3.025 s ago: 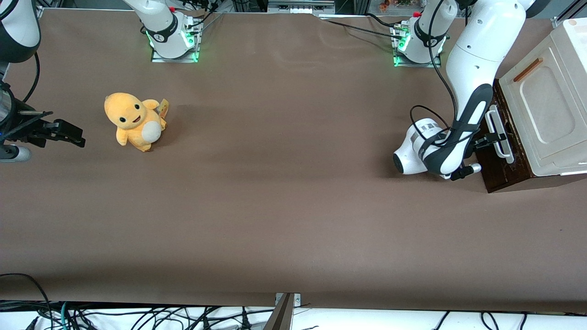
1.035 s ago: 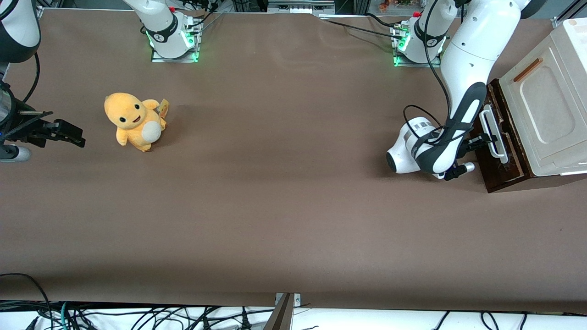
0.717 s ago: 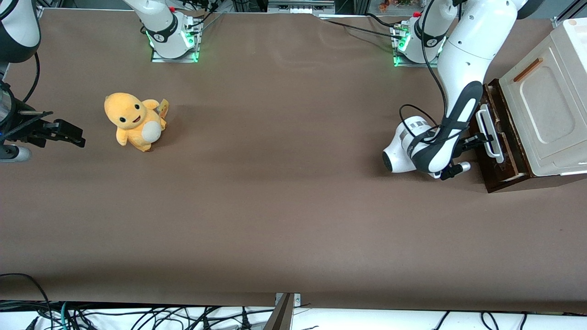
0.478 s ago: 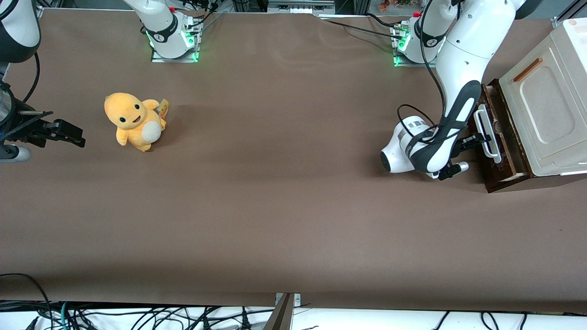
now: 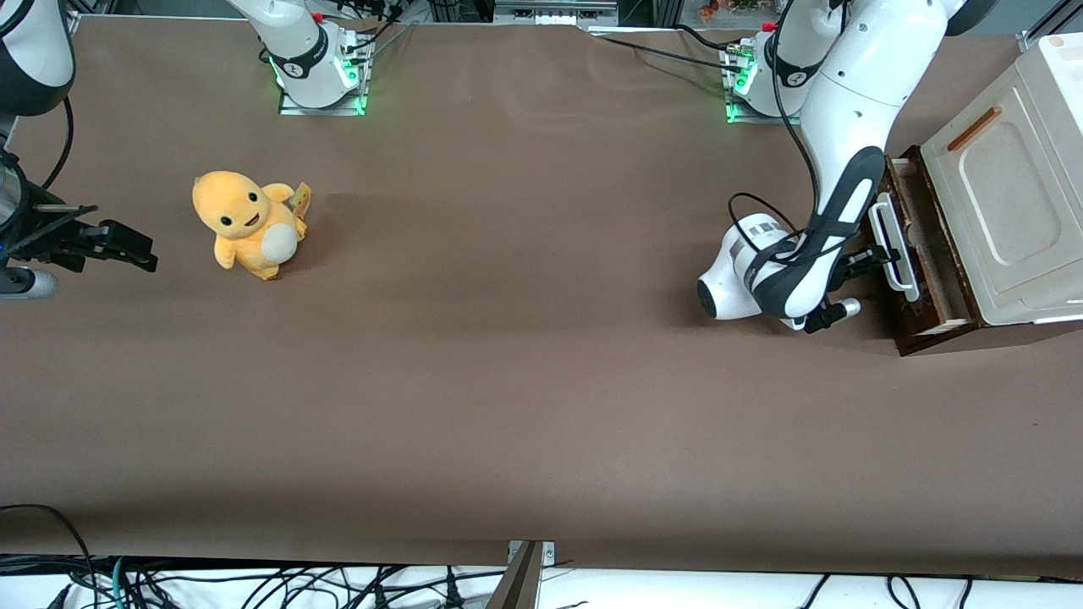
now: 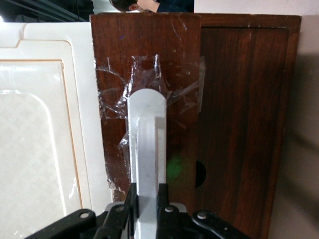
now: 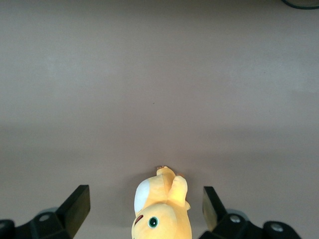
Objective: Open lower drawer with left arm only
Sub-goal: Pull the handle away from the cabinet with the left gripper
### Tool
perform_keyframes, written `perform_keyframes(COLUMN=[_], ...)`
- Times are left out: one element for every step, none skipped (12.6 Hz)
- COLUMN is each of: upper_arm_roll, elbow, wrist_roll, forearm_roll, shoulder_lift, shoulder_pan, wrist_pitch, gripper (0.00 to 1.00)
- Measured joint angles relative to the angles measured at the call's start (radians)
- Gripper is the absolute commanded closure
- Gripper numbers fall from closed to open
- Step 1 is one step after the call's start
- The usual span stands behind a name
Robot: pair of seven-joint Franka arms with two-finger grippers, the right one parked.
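Lower drawer [image 5: 918, 245] is sitting partly pulled out under the cream panel [image 5: 1007, 190], at the working arm's end of the tabletop [image 5: 525, 381]. Left arm [image 5: 833, 178] is reaching down to it, its gripper [image 6: 146, 211] clamping the white handle [image 6: 146, 144]. Yellow plush toy [image 5: 245, 222] is lying toward the parked arm's end.

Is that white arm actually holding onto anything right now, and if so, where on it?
Yes. The left arm's end effector is clamped on the white bar handle of the lower drawer, gripping partway along the bar.
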Motion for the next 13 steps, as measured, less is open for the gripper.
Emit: perform_keyframes(upper_arm_roll=[0.0, 0.0, 0.0, 0.0, 0.0, 0.0, 0.001, 0.001, 0.001, 0.001, 0.001, 0.001, 0.001], elbow=[0.002, 0.002, 0.002, 0.003, 0.006, 0.01, 0.014, 0.017, 0.018, 0.019, 0.02, 0.021, 0.024], wrist_roll=[0.0, 0.0, 0.001, 0.001, 0.001, 0.001, 0.001, 0.002, 0.002, 0.002, 0.002, 0.002, 0.002], forearm_roll=[-0.003, -0.003, -0.004, -0.006, -0.009, -0.015, -0.02, -0.023, -0.025, -0.027, -0.028, -0.029, -0.031], shoulder_lift=[0.0, 0.0, 0.0, 0.0, 0.0, 0.0, 0.0, 0.0, 0.0, 0.0, 0.001, 0.001, 0.002], shoulder_pan=[-0.003, -0.005, -0.008, -0.01, -0.01, -0.011, -0.011, -0.012, -0.014, -0.017, -0.02, -0.021, -0.021], wrist_pitch=[0.0, -0.001, -0.001, -0.001, -0.002, -0.002, -0.002, -0.002, -0.002, -0.003, -0.004, -0.005, -0.006], gripper=[0.87, 0.88, 0.87, 0.87, 0.88, 0.88, 0.88, 0.88, 0.88, 0.87, 0.88, 0.87, 0.87])
